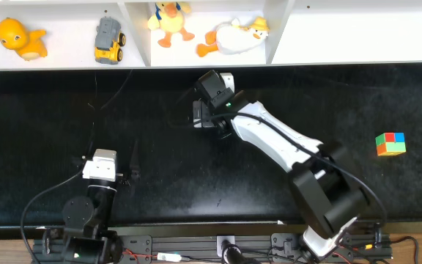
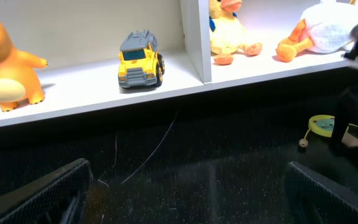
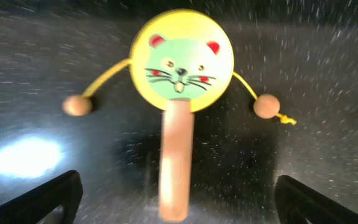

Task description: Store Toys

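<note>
A rattle drum (image 3: 182, 59) with a green cat face, yellow rim, wooden handle (image 3: 175, 162) and two beads on strings lies flat on the black table. My right gripper (image 3: 178, 190) hangs open above it, one finger on each side of the handle, not touching it. In the top view the right gripper (image 1: 209, 116) is at the table's middle, near the shelf. My left gripper (image 2: 191, 193) is open and holds nothing; it sits raised at the near left (image 1: 127, 174). From there the rattle (image 2: 321, 124) shows beside the right arm.
A white shelf (image 1: 134, 60) runs along the back. It holds an orange dinosaur figure (image 1: 20, 38), a yellow truck (image 1: 110, 40), a plush duck (image 1: 170, 22) and a white plush goose (image 1: 233, 35). A colour cube (image 1: 390, 144) lies at the right of the table.
</note>
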`<control>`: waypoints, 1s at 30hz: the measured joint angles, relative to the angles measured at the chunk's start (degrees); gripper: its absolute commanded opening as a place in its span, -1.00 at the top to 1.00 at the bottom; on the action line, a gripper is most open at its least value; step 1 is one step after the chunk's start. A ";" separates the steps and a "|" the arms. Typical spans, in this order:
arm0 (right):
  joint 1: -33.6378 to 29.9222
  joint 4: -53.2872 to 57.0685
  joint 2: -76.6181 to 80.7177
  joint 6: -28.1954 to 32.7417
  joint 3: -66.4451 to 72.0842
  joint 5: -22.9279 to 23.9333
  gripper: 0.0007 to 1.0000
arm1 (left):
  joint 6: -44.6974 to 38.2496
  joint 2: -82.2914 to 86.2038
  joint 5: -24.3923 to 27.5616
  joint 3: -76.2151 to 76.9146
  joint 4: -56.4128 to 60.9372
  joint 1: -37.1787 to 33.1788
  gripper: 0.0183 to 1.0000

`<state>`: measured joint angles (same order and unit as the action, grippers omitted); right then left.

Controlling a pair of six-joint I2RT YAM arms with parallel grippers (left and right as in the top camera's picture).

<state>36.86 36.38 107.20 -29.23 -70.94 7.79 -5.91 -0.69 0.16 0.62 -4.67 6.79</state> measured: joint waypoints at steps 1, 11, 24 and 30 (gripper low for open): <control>-0.02 0.04 0.92 -0.94 0.00 0.11 -0.99 | 0.00 0.00 0.00 0.00 -0.02 0.00 -1.00; -0.02 -0.35 2.45 -3.34 -0.55 1.55 0.30 | 0.00 0.00 0.00 0.00 -0.02 0.00 -1.00; -0.02 3.74 2.19 -3.72 -1.14 0.79 0.91 | 0.00 0.00 0.00 0.00 -0.02 0.00 -1.00; -1.07 7.52 -9.53 -3.52 8.70 0.90 0.92 | 0.00 0.00 0.00 0.00 -0.04 0.00 -1.00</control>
<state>35.79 43.90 97.67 -32.75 -62.24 8.69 -5.91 -0.69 0.16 0.62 -4.71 6.79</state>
